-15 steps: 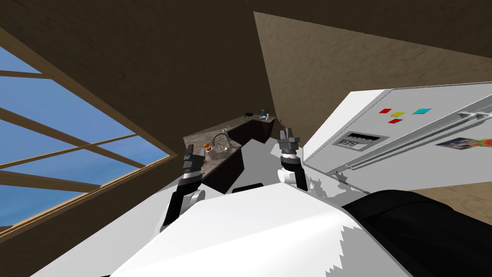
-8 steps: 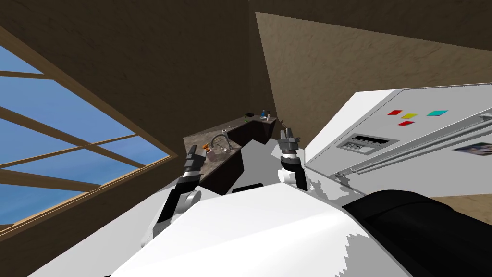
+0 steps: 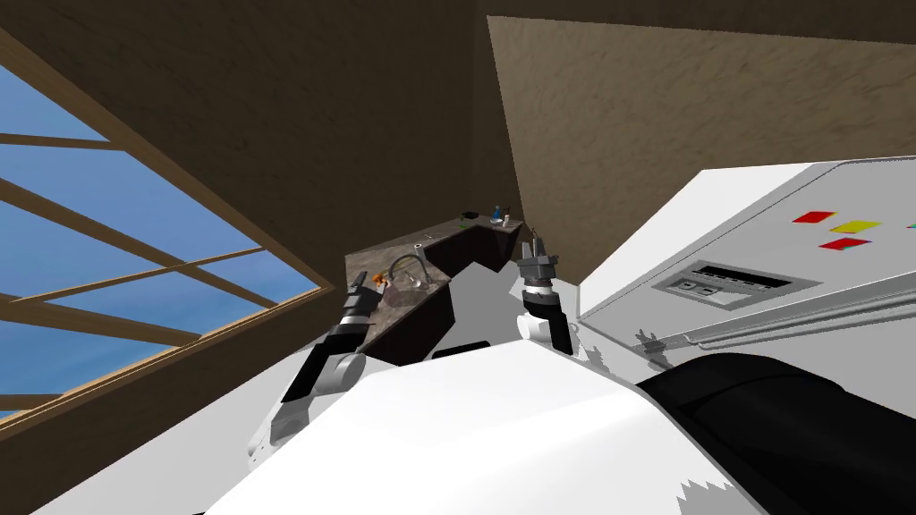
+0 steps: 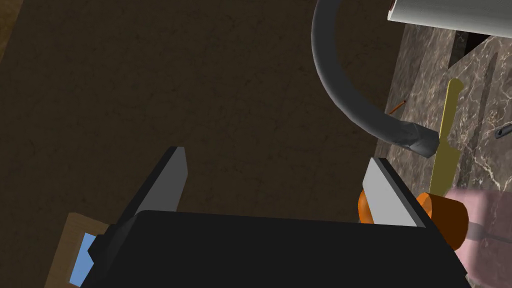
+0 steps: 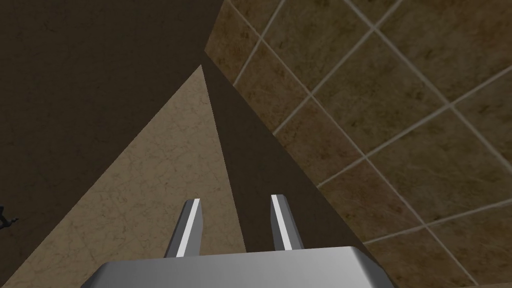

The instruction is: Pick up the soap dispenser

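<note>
Left gripper (image 4: 276,155): wide open, the two fingers well apart and nothing between them. In the head view it hangs over the near end of the counter (image 3: 367,262), at the edge by the sink.
Soap dispenser (image 4: 443,215): an orange piece joined to a pale pink, see-through part. It stands on the marbled counter top close to the faucet (image 4: 340,95).
Dispenser against the pincer: it lies outside the gap, off to one side. One left finger (image 4: 387,195) stands in front of it, so orange shows on both sides of that blade. Whether blade and dispenser touch cannot be told.
Faucet: a grey curved spout arching beyond the open fingers, its mouth just above the dispenser's side of the gripper.
Yellow strip (image 4: 446,142): a thin flat piece running from the orange part across the counter; what it is cannot be told.
Right gripper (image 5: 235,199): held up beside the white fridge (image 3: 716,232), fingers a narrow gap apart and empty.
Far end of counter: a few small items, too small to name.
Window (image 3: 107,250): on the robot's left, blue behind wooden bars.
</note>
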You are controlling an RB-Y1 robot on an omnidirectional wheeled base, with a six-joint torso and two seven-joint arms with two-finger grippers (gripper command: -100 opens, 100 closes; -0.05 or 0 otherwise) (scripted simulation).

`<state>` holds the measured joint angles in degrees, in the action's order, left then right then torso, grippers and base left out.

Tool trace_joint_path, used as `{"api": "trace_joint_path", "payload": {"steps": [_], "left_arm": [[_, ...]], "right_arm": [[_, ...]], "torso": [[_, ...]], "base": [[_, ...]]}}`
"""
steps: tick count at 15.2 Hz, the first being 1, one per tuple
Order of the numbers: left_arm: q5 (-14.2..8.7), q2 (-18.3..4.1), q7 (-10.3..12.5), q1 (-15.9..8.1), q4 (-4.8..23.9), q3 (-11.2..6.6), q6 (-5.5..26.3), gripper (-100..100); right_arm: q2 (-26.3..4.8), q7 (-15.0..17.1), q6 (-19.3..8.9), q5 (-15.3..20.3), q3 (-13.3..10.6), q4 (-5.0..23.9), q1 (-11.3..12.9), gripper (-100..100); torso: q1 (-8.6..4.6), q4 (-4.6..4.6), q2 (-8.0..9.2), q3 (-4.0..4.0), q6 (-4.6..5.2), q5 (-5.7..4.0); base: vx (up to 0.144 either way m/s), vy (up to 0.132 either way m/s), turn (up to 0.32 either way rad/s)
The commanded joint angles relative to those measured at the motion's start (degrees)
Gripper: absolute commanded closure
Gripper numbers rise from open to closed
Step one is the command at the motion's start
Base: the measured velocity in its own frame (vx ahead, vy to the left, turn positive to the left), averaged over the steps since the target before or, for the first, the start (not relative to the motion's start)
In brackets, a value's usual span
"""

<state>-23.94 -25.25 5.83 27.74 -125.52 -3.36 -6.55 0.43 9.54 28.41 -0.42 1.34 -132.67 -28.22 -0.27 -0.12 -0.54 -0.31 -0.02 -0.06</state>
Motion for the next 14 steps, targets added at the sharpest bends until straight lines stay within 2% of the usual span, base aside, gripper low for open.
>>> {"api": "trace_joint_path", "payload": {"steps": [1, 5, 9, 10, 12, 13, 14], "left_arm": [[-2.3, -0.5, 1.7, -0.7, 1.2, -1.00, 2.1, -100], [-5.7, 1.1, 4.1, -1.9, 2.6, -2.90, 6.0, -100], [-8.4, 5.2, 6.2, -3.1, 3.8, -5.06, 9.6, -100], [-8.4, 5.2, 6.2, -3.1, 3.8, -5.06, 9.6, -100], [-9.4, 8.1, 7.0, -3.6, 4.2, -6.15, 11.2, -100], [-9.4, 8.1, 7.0, -3.6, 4.2, -6.15, 11.2, -100], [-9.9, 9.7, 7.4, -3.9, 4.4, -6.67, 11.9, -100]], "right_arm": [[0.0, 0.0, 0.0, 0.0, 0.0, 0.0, 0.0, 0], [0.0, 0.0, 0.0, 0.0, 0.0, 0.0, 0.0, 0], [0.0, 0.0, 0.0, 0.0, 0.0, 0.0, 0.0, 0], [0.0, 0.0, 0.0, 0.0, 0.0, 0.0, 0.0, 0], [0.0, 0.0, 0.0, 0.0, 0.0, 0.0, 0.0, 0], [0.0, 0.0, 0.0, 0.0, 0.0, 0.0, 0.0, 0], [0.0, 0.0, 0.0, 0.0, 0.0, 0.0, 0.0, 0]], "torso": [[0.00, 0.00, 0.00, 0.00, 0.00, 0.00], [-0.05, -0.02, -0.08, -0.04, 0.00, -0.01], [0.02, -0.06, -0.09, -0.08, -0.01, 0.04], [0.09, -0.07, -0.11, -0.09, -0.01, 0.06], [0.26, -0.06, -0.08, -0.08, 0.02, 0.09], [0.36, -0.08, -0.19, -0.14, 0.04, 0.12], [0.43, -0.10, -0.24, -0.18, 0.05, 0.14]], "base": [[0.127, -0.081, 0.129], [0.132, -0.084, 0.145], [0.112, -0.079, 0.177], [0.082, -0.056, 0.084], [0.069, -0.041, 0.131], [0.065, -0.036, 0.108], [0.054, -0.033, 0.079]]}}
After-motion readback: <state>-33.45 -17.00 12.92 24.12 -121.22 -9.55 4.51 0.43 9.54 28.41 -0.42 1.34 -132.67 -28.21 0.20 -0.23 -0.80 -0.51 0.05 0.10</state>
